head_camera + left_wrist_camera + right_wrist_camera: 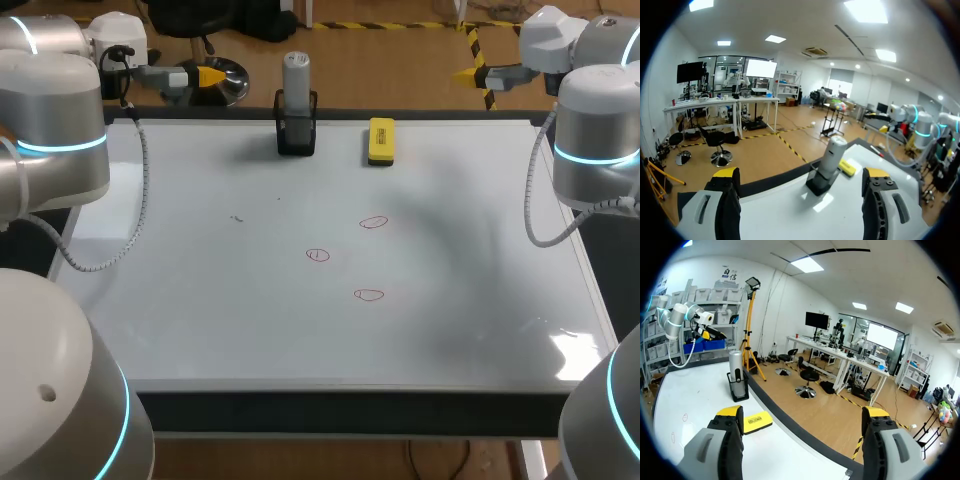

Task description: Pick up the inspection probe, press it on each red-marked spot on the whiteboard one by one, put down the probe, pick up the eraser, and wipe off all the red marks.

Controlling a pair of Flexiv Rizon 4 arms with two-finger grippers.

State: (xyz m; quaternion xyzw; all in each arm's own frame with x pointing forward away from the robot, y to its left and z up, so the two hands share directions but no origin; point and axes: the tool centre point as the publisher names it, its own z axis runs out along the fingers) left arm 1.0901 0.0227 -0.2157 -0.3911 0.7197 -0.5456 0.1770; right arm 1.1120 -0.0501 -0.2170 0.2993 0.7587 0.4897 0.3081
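Grey probe (pixel 296 75) stands in its black holder (pixel 296 135), yellow eraser (pixel 381 140) near the holder, red marks (pixel 318 255) farther off. Left tool (pixel 800 175) and right tool (pixel 802 415): fingers spread, empty.

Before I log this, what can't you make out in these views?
Probe tip: every view, sunk in its black holder.
Eraser: left wrist view, one end behind the probe.
Red marks: right wrist view, too small; only two show.
Faint speck: head view, too small to identify.
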